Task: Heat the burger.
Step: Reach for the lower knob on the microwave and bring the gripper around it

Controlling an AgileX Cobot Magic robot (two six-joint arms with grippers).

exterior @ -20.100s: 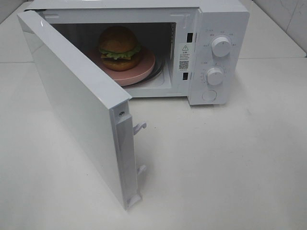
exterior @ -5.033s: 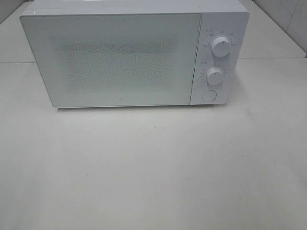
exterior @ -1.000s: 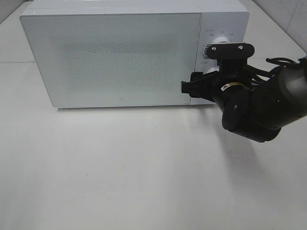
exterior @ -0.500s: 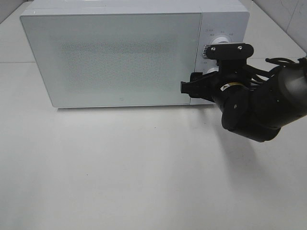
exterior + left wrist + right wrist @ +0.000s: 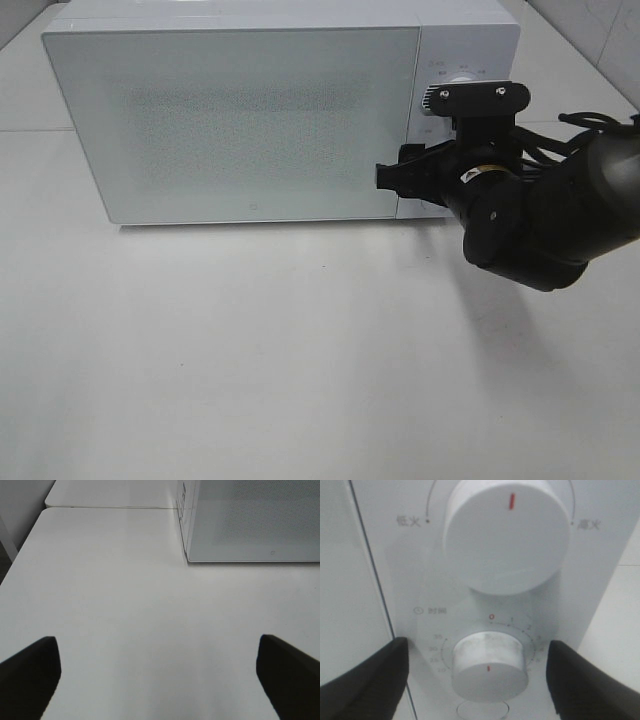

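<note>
Right wrist: gripper (image 5: 479, 680) straddles timer dial (image 5: 489, 666) (apparently untouched).

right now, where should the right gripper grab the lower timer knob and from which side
Grip the timer knob by its round side wall, coming straight at the front of the microwave. It is a short cylinder standing out from the panel, and the right gripper is open astride it.
</note>
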